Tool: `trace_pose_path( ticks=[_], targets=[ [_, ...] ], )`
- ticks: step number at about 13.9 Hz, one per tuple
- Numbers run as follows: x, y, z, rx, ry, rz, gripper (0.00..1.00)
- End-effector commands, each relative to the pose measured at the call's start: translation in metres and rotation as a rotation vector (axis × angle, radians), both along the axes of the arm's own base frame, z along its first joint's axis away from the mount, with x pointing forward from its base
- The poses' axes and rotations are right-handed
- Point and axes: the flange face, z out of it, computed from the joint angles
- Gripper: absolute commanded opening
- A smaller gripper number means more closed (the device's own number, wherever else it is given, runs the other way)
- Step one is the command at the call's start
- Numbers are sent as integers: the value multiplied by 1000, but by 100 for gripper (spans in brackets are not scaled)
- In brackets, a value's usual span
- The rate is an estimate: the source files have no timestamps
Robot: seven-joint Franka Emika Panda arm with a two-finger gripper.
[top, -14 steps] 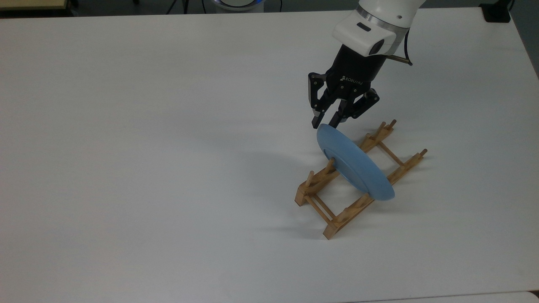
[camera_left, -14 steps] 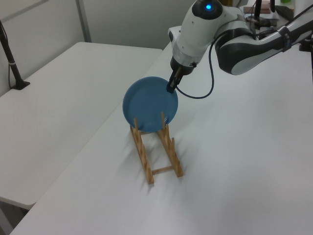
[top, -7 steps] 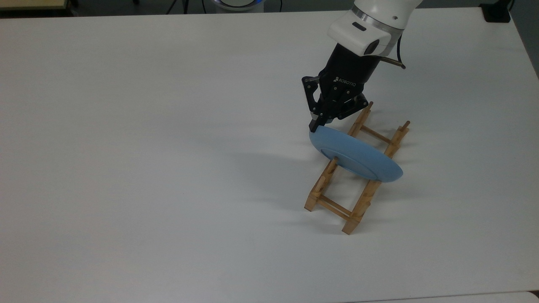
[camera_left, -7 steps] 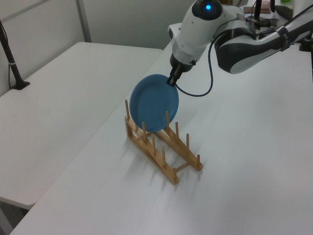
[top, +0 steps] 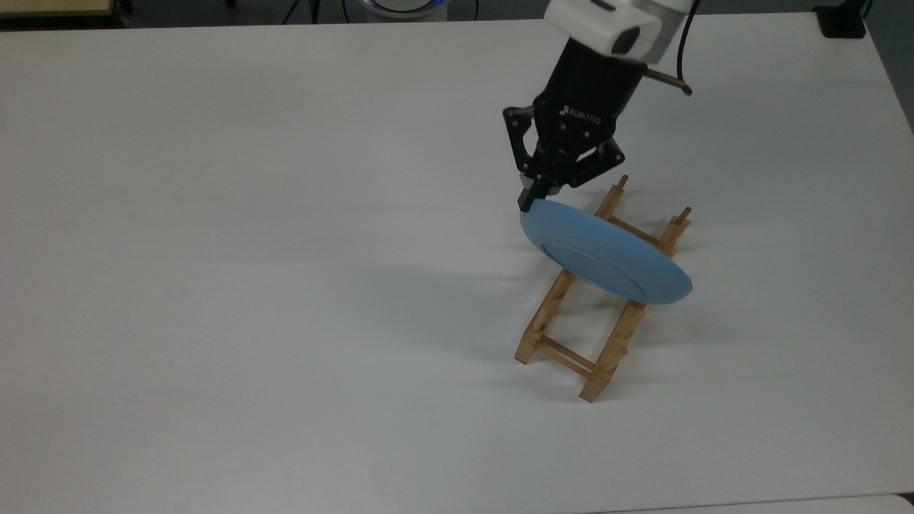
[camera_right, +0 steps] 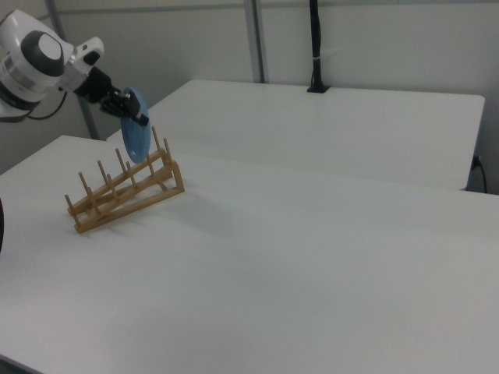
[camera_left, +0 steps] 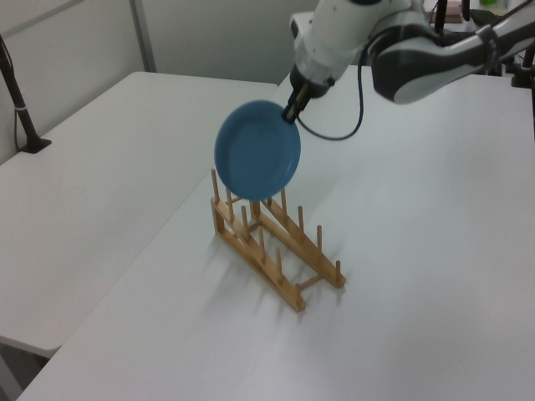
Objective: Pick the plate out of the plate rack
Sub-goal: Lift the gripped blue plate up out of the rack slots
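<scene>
Now black two-finger gripper (top: 530, 200) clamped on upper rim of round light-blue plate (top: 605, 253); plate hangs below-right, just above pegs of light-brown wooden rack (top: 601, 335).

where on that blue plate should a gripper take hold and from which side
On the raised rim at the upper edge, coming from above. The plate stands nearly on edge over the plate rack, so only its thin rim offers two opposing faces; the gripper is clamped there.
</scene>
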Motion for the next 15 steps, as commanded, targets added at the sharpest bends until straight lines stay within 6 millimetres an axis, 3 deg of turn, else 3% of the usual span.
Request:
trace_pose_path(
  ticks=[1,4,5,8,12,15],
  targets=[
    [-4,-37,32,23,-13,-16,0],
    [4,-95,46,108,64,-15,0],
    [5,-123,47,130,114,-15,0],
    [9,-179,40,195,229,37,0],
    [3,-236,11,242,436,160,0],
    [-9,-257,-24,255,640,293,0]
  ],
)
